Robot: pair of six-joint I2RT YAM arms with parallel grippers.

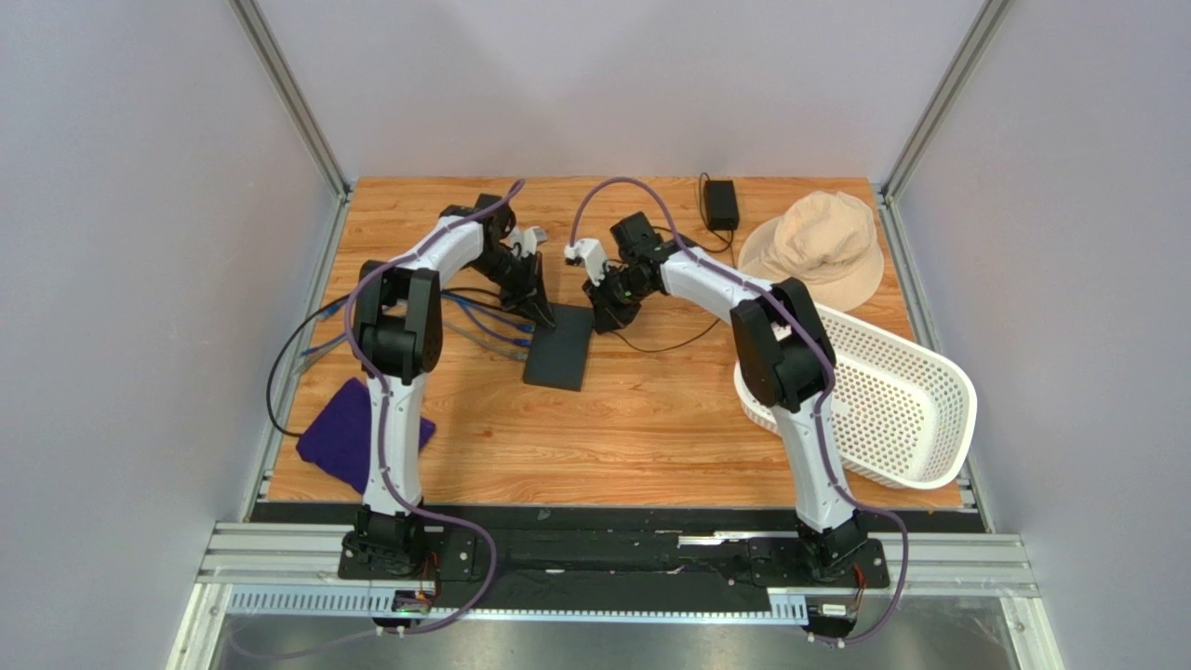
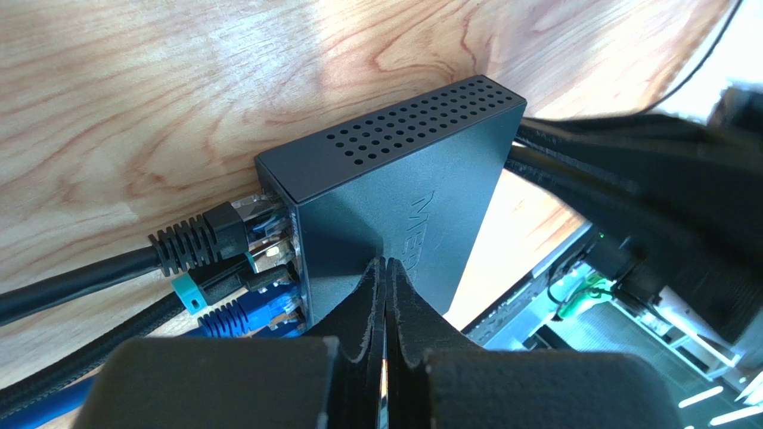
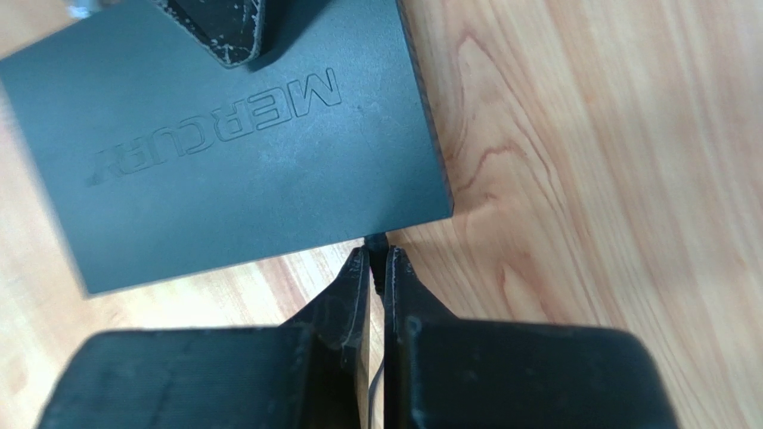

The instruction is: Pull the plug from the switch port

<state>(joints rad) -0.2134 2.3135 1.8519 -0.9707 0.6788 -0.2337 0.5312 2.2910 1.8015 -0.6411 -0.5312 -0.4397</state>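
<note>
1. L pincer (image 2: 387, 268): tips pressed together, nothing betw. them, set down on top face of the switch (image 2: 376, 206), by the embossed lettering.
2. R pincer (image 3: 377, 261): tips nipped on a thin black plug (image 3: 376, 241), its cord running back betw. the fingers.
3. Switch lies flat on the wood table (image 3: 582, 179), under L pincer's tips & right ahead of R pincer's tips.
4. Plug meets the switch's side wall just ahead of R tips; how deep it sits, can't tell.
5. Left of L pincer: black network cable (image 2: 192, 241) & blue cables (image 2: 242, 313) sit in the socket row.
6. Beyond R pincer: adapter brick (image 1: 722, 204). To its right: hat (image 1: 818, 244), white basket (image 1: 895, 405).
7. Behind L pincer, near the arm base: purple cloth (image 1: 336, 426).
</note>
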